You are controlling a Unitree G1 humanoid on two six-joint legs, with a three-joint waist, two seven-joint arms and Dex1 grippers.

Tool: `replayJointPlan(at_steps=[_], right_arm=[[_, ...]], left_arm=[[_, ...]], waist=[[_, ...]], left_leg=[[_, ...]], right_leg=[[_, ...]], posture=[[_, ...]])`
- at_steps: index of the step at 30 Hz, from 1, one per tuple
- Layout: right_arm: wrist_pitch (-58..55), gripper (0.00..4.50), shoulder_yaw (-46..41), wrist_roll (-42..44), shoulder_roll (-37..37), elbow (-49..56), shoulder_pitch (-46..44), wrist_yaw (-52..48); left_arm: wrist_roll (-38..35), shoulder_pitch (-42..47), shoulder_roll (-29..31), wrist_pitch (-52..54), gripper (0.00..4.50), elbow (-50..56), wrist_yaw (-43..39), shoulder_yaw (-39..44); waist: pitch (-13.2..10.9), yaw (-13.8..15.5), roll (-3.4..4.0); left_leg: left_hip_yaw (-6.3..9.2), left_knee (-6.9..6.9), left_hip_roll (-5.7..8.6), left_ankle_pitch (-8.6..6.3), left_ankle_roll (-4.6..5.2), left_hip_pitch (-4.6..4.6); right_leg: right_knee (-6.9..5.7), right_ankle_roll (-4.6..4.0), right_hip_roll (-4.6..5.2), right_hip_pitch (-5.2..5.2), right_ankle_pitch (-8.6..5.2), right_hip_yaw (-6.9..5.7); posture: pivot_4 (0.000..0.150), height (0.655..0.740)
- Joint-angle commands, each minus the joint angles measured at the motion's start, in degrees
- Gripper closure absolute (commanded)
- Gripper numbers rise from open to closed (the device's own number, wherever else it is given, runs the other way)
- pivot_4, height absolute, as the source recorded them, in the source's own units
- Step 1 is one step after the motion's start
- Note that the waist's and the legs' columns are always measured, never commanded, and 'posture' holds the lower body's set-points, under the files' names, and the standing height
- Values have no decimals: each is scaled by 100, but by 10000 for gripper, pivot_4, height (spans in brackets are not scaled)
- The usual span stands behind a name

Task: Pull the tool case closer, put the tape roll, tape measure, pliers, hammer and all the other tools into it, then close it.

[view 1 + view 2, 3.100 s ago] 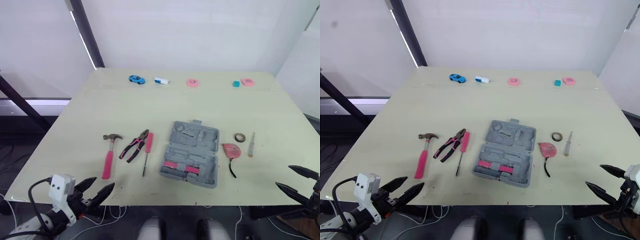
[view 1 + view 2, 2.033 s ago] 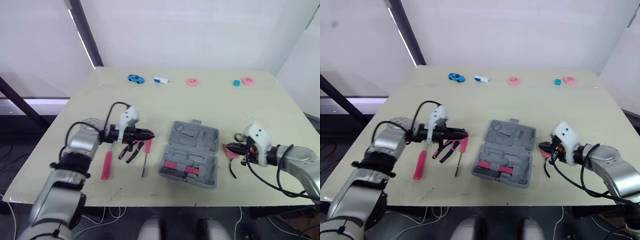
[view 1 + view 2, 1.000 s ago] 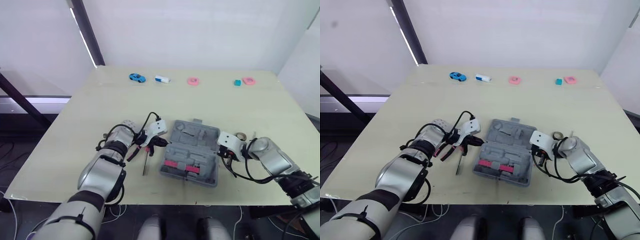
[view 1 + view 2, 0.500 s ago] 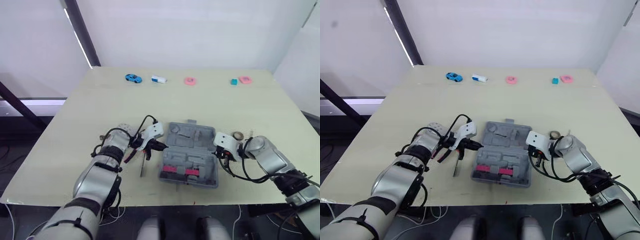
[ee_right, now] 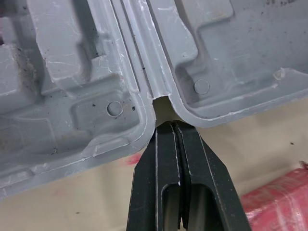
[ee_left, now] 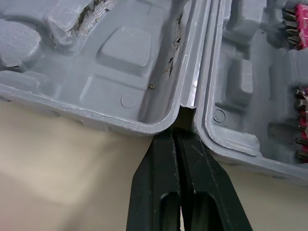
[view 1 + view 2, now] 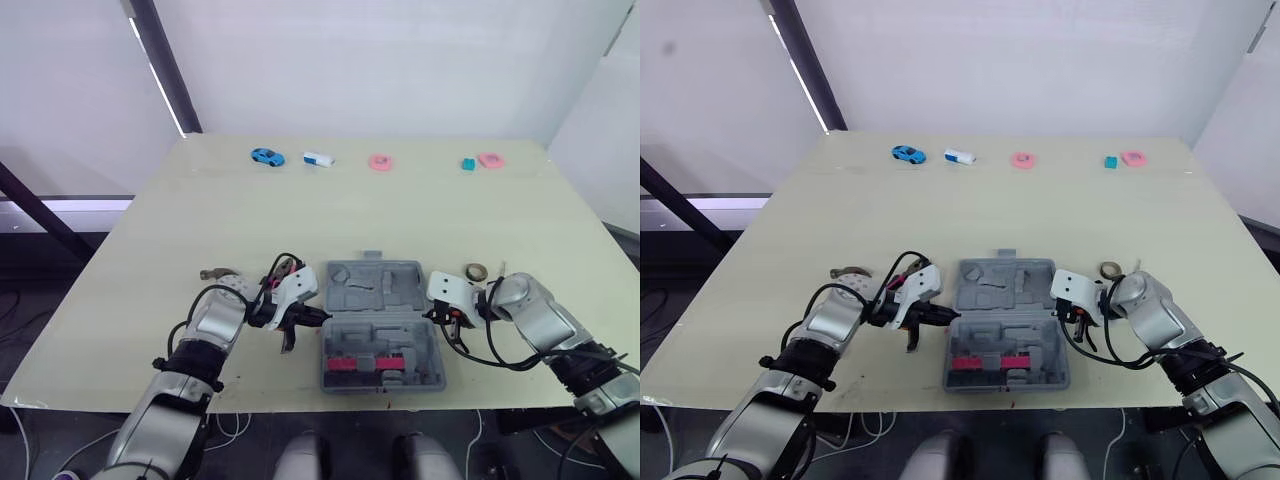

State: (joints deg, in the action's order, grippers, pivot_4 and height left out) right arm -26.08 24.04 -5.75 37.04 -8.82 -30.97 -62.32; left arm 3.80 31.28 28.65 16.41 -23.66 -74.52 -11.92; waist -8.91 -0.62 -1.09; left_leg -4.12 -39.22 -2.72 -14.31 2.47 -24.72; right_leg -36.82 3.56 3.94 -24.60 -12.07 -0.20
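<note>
The grey tool case [image 7: 375,290] lies open near the table's front edge, with pink bit holders [image 7: 355,364] in its near half. My left gripper [image 7: 322,317] is shut, its tips [image 6: 174,132] pressed into the hinge notch on the case's left side. My right gripper [image 7: 432,313] is shut too, its tips [image 5: 169,124] in the notch on the right side. The red tape measure [image 5: 284,192] lies just beside the right gripper. The tape roll [image 7: 475,271] and a small screwdriver [image 7: 501,268] sit right of the case. The hammer head [image 7: 212,272] and pliers [image 7: 283,267] show behind my left arm.
Along the far edge lie a blue toy car [image 7: 265,156], a white eraser [image 7: 319,159], two pink rolls [image 7: 379,161] [image 7: 490,160] and a teal block [image 7: 467,164]. A pink-handled screwdriver [image 7: 287,345] lies under my left gripper.
The case has slid toward the front edge and turned square to it. Both arms reached in to it, tips now in the hinge notches.
</note>
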Motion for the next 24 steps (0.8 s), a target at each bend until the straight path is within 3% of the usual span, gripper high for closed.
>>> replayJointPlan(at_steps=[1, 24], right_arm=[[52, 45000, -17, 84, -35, 360, 31, -116], [-67, 45000, -105, 96, 125, 640, 363, -90]], left_arm=[[-231, -137, -41, 200, 43667, 589, -15, -140], [-401, -597, 155, 521, 43667, 1222, 200, -275]], waist=[[0, 2, 0], [1, 27, 0]], left_leg=[[0, 0, 0, 0, 0, 1], [0, -1, 0, 0, 0, 2]], right_leg=[[-1, 0, 0, 0, 0, 0], [-1, 0, 0, 2, 0, 0]], posture=[[1500, 7400], [1500, 7400]])
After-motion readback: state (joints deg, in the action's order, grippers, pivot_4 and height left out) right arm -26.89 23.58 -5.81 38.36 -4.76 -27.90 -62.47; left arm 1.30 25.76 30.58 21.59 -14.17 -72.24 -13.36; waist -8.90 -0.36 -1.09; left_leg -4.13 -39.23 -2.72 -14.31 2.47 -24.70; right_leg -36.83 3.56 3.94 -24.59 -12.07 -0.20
